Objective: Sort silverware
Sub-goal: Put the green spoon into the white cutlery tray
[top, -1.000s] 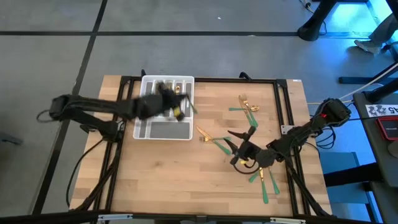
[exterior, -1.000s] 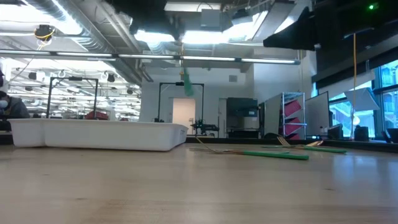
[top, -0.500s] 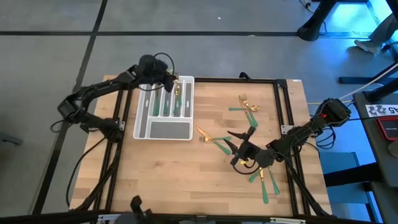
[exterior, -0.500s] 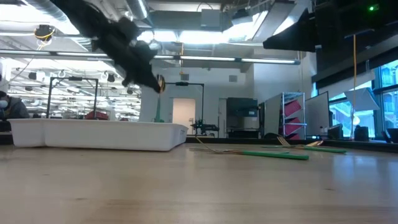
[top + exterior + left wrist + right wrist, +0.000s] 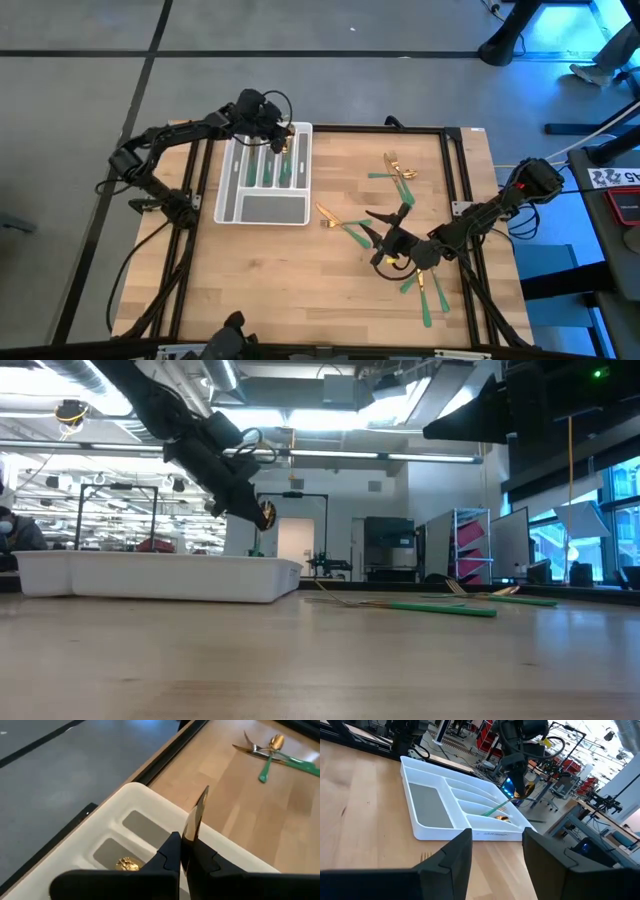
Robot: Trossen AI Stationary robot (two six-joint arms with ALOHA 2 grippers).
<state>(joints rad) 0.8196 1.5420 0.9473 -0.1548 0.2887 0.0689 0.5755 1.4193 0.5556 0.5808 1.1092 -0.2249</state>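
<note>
My left gripper (image 5: 280, 142) hangs over the far end of the white tray (image 5: 222, 200), shut on a piece of silverware with a gold head (image 5: 196, 815) and a green handle (image 5: 496, 809). The tray holds a few green-handled pieces (image 5: 268, 168). Loose silverware lies flat on the wood at the far right (image 5: 395, 170), in the middle (image 5: 340, 222) and near the front right (image 5: 425, 292). My right gripper (image 5: 378, 228) stays open above the middle pieces, nothing between its fingers (image 5: 455, 857). My left gripper pinches the piece between its two fingers (image 5: 170, 855), low on the gold head (image 5: 189, 837). The fingers slant down from the table's left. The head sticks out past the fingertips and the green handle slants down toward the tray; whether its end touches the tray, I cannot tell.
The tray (image 5: 437, 836) has long narrow compartments and one wide grey-floored one (image 5: 265, 208). A black frame (image 5: 455, 160) runs round the tabletop. Bare wood lies between the tray and the loose pieces (image 5: 300, 270).
My left gripper has swung with the piece from over the tray's middle toward its far end, turning as it went, and has sunk lower over the compartments. It stays shut on the piece. My right arm has kept still.
</note>
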